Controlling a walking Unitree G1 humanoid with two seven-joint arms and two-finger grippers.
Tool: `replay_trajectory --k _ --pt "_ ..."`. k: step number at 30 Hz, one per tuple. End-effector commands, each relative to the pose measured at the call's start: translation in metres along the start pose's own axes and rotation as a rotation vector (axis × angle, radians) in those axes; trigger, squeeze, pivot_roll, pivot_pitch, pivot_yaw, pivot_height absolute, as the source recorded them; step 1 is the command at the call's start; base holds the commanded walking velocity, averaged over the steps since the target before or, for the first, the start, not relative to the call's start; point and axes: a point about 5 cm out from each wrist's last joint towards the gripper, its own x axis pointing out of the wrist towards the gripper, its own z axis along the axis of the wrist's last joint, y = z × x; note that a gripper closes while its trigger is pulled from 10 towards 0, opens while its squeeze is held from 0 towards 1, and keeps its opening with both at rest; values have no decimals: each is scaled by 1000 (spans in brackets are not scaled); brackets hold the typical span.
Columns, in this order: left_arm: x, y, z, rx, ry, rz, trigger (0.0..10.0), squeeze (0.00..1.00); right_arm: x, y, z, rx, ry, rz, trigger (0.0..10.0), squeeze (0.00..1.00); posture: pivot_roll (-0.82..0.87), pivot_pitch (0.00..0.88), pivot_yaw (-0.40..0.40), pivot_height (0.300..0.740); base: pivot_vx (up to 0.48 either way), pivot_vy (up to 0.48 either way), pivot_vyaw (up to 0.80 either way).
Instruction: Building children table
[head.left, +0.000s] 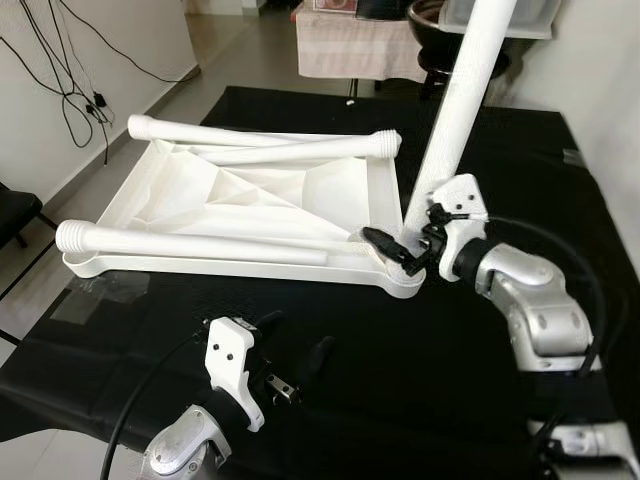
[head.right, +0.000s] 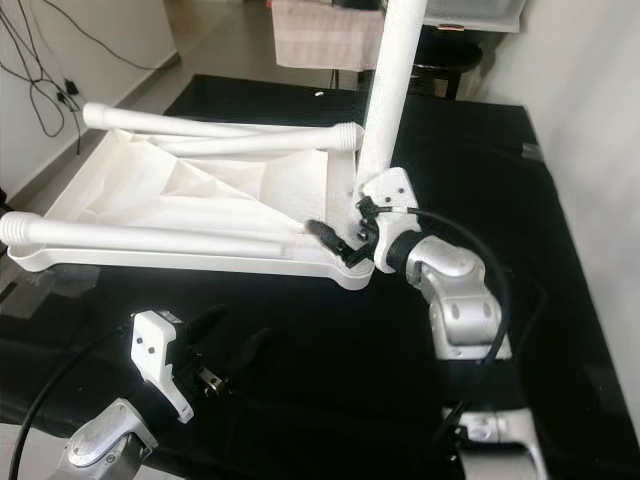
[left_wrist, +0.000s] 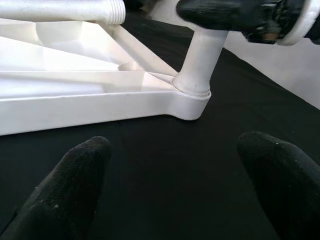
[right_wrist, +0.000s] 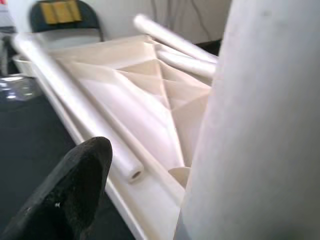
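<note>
Right hand (head.left: 405, 250) is open at the base of an upright white leg (head.left: 458, 120) standing in the near right corner socket of the upturned tabletop (head.left: 250, 195), which lies on the black desk (head.left: 400, 390). Left hand (head.left: 295, 365) hovers with fingers apart over bare black surface near the tabletop's front edge.

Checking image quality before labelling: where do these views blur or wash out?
Right wrist view: the upright leg is a soft, out-of-focus mass, its fingertip blurred. Left wrist view: fingertips soft, tabletop sharp. Left eye view: tabletop ribs overexposed.
</note>
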Motion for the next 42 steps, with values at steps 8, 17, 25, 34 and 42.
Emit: replay_trajectory --k 8,17,25,34,42 --pt "-4 -5 0 -8 2 6 10000 0 16 5 -4 10 -11 325 10000 0 103 132 -11 740 0 0 0" --pt "-6 -7 0 -8 6 9 10000 0 20 3 -15 77 -16 358 0 0 117 138 -12 740 0 0 0" --pt "-7 -7 1 -14 5 5 10000 0 -4 -1 -27 120 6 274 0 0 95 146 -9 740 0 0 0" --pt "-8 -4 2 -14 7 2 10000 0 -22 23 -77 189 205 -459 0 0 73 158 -1 740 0 0 0" --pt "-5 -3 1 -14 14 -10 10000 0 -38 48 -86 222 282 -586 0 0 60 140 -7 740 0 0 0"
